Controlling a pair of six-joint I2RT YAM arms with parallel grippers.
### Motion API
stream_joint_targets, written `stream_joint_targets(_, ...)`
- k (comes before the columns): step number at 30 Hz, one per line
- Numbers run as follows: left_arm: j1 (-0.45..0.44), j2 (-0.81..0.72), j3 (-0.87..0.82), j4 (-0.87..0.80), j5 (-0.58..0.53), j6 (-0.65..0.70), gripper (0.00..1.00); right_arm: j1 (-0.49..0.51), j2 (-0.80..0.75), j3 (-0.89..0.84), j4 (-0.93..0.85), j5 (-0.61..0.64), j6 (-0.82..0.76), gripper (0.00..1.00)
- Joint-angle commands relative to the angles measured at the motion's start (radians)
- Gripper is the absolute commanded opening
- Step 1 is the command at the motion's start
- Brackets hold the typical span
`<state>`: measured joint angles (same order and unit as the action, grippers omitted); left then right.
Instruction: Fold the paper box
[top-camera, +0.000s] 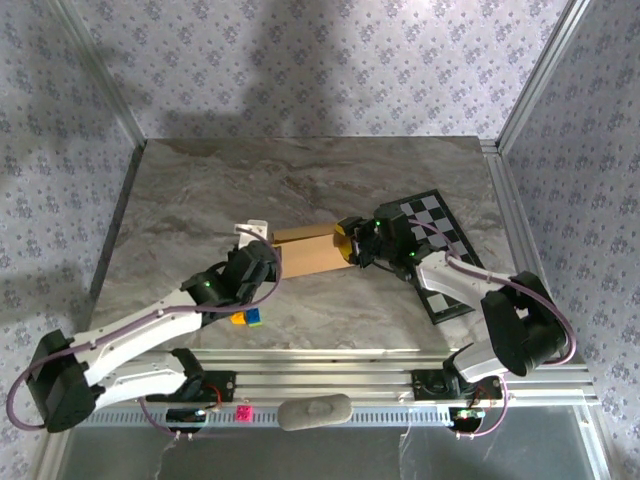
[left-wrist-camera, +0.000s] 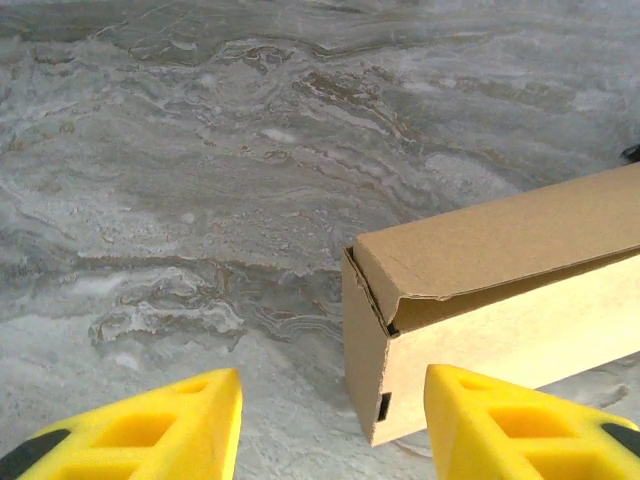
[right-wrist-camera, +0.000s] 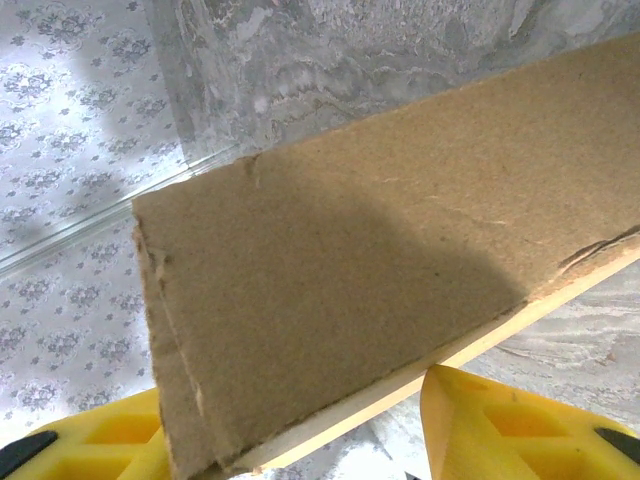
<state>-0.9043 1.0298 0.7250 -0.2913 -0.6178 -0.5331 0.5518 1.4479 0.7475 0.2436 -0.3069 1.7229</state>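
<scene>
The paper box (top-camera: 308, 252) is a tan-brown cardboard box, folded up and lying mid-table between the two arms. My left gripper (top-camera: 264, 262) is at its left end. In the left wrist view the box's corner (left-wrist-camera: 470, 290) sits just beyond the yellow fingertips (left-wrist-camera: 190, 420), and my left gripper (left-wrist-camera: 330, 430) is open with bare table in the gap. My right gripper (top-camera: 351, 246) is at the box's right end. There the box's end (right-wrist-camera: 380, 270) fills the span between the fingers, its lower edge rests on the right finger (right-wrist-camera: 500, 420), and my right gripper (right-wrist-camera: 300, 440) is part open.
A black-and-white checkerboard (top-camera: 441, 228) lies at the right, under the right arm. Small coloured cubes (top-camera: 247, 318) sit near the front edge by the left arm. A white piece (top-camera: 253, 230) of my left gripper shows just beyond the box's left end. Patterned walls close in the table.
</scene>
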Motion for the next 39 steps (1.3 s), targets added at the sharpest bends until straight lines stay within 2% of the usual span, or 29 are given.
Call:
stream_joint_targets(1,-0.008,-0.067,0.058,-0.141,0.013,-0.113,0.59,-0.011,-0.003,-0.039,-0.086,0.010,-0.016,0.52)
stream_joint_targets(4,0.007,-0.118,0.087,-0.193,0.039,-0.214,0.73,-0.010,-0.007,-0.042,-0.089,0.007,-0.017,0.51)
stream_joint_targets(7,0.167,-0.095,0.154,-0.254,0.318,-0.351,0.74,-0.012,-0.014,-0.042,-0.094,0.004,-0.022,0.51)
stream_joint_targets(9,0.306,-0.018,0.215,-0.339,0.546,-0.480,0.72,-0.014,-0.013,-0.045,-0.095,0.000,-0.025,0.50)
stream_joint_targets(10,0.347,0.015,0.231,-0.356,0.632,-0.515,0.71,-0.015,-0.012,-0.048,-0.093,0.000,-0.025,0.50)
stream_joint_targets(12,0.389,0.070,0.250,-0.349,0.764,-0.582,0.68,-0.015,-0.011,-0.058,-0.083,-0.002,-0.026,0.50)
stream_joint_targets(14,0.394,0.090,0.237,-0.269,0.818,-0.631,0.68,-0.014,-0.007,-0.063,-0.073,-0.004,-0.026,0.50)
stream_joint_targets(18,0.400,0.140,0.230,-0.168,0.872,-0.696,0.69,-0.013,-0.006,-0.071,-0.061,-0.003,-0.026,0.50)
stream_joint_targets(24,0.414,0.172,0.208,-0.155,0.872,-0.709,0.65,-0.016,-0.001,-0.076,-0.047,0.001,-0.025,0.49)
stream_joint_targets(32,0.453,0.198,0.117,-0.003,0.894,-0.744,0.47,-0.011,0.005,-0.076,-0.044,0.002,-0.025,0.49)
stream_joint_targets(37,0.453,0.219,0.093,0.032,0.908,-0.743,0.38,-0.010,0.006,-0.076,-0.048,0.002,-0.025,0.49)
stream_joint_targets(39,0.453,0.211,0.076,0.028,0.906,-0.744,0.24,-0.009,0.006,-0.077,-0.050,0.002,-0.026,0.49)
